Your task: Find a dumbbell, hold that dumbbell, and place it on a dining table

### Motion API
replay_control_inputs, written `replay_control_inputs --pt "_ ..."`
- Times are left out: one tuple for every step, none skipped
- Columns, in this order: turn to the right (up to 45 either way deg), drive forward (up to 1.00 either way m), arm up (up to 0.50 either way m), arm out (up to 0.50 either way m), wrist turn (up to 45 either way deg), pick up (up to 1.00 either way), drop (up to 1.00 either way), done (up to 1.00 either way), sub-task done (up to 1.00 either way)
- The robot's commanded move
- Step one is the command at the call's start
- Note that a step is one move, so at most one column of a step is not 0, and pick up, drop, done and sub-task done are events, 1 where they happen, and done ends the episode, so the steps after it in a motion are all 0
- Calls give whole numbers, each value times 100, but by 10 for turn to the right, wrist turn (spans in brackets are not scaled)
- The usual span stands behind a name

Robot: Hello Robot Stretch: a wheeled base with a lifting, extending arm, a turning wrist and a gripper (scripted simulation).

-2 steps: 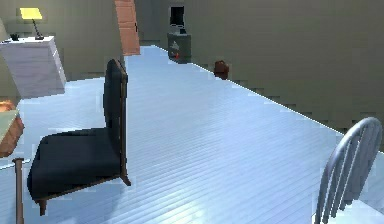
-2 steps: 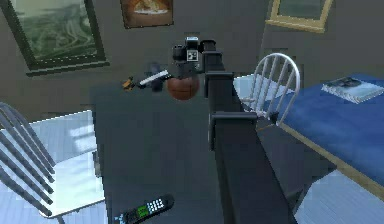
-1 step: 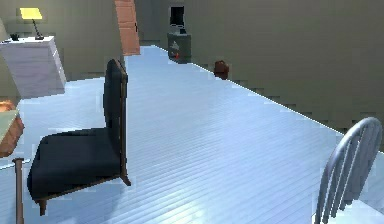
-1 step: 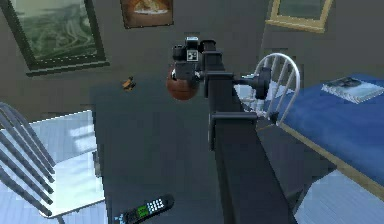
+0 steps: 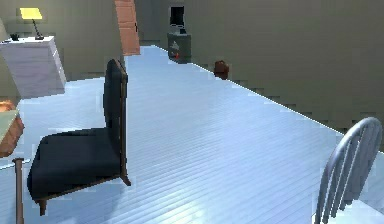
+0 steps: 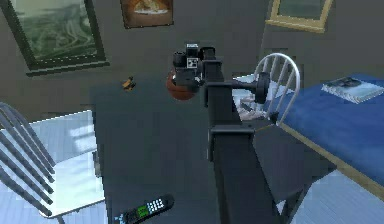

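Observation:
A dark tabletop [image 6: 150, 150] spreads across the middle of the arm side view. The arm's dark bar rises over it from the bottom edge, and the gripper [image 6: 184, 76] stands at its far end near the table's far edge. A reddish-brown rounded thing [image 6: 179, 93] lies at or just behind the gripper's end, so I cannot tell whether the gripper holds anything. A small brown object [image 6: 128, 84] sits on the table further left. In the forward view a small brown thing [image 5: 221, 68] rests on the floor by the far wall.
White spindle chairs stand at the table's left [image 6: 30, 150] and far right [image 6: 277, 75]. A remote [image 6: 146, 209] lies on the near edge, and a blue bed [image 6: 335, 120] is at the right. Ahead are a dark chair [image 5: 85, 135], a white dresser [image 5: 35, 65], a grey chair back [image 5: 350, 165] and open pale floor.

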Motion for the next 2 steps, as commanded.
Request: replay_control_inputs --pt "0 0 -32 0 0 0 0 0 0" --pt "0 0 0 0 0 0 100 0 0"
